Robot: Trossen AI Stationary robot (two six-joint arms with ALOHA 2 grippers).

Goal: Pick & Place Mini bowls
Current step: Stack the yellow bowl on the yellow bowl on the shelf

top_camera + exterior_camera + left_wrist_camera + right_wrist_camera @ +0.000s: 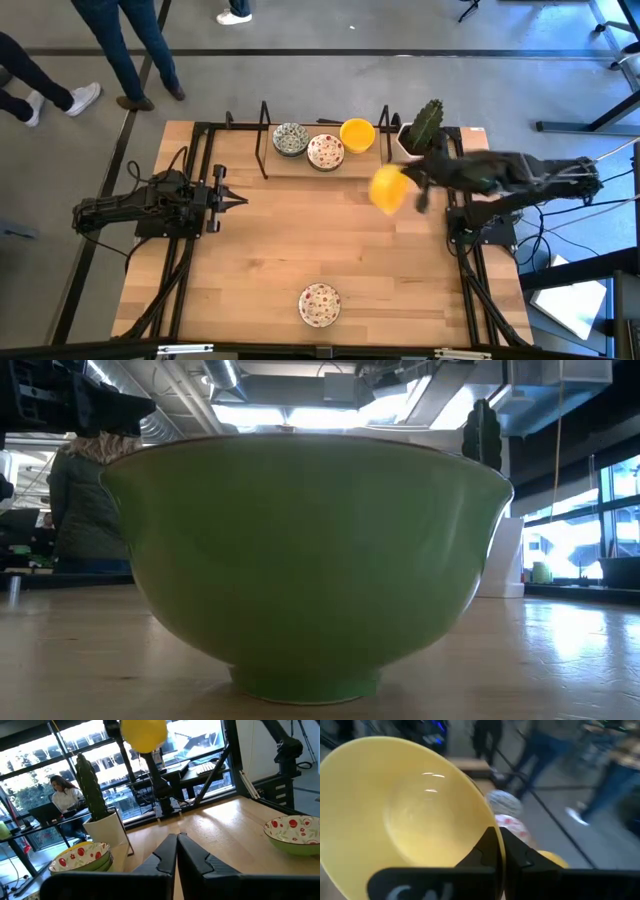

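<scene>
In the upper right of the high view, a yellow mini bowl (389, 189) hangs in the air above the worktop (270, 240), tilted on its side. The right end effector (411, 184) is clamped on its rim; the right wrist view shows the two dark fingers (485, 851) pressed together over the bowl's edge (405, 815). So I judge that the step in hand is the carry: the bowl is already picked and not yet placed. The next move calls for bringing it over its intended spot, turning it level, lowering it until it rests there, and only then opening the fingers. I cannot tell from these pictures which spot is meant.

Now the count, from the high view. Five mini bowls show in all: the held yellow one, a second yellow bowl (357, 134) at the top centre, a red-speckled bowl (325, 151) just beside it, a green-blue patterned bowl (290, 139) to the left of that one, and one more red-speckled bowl (319, 304) alone at the bottom centre. This makes two yellow, two red-speckled and one green-blue. In the low view, the bowl at the bottom centre fills the frame, green on its outside.

There is one cactus (427, 124) in a white pot, close behind the carried bowl.

The left end effector (240, 201) waits at the left middle of the frame, with its fingers together and holding nothing.
</scene>
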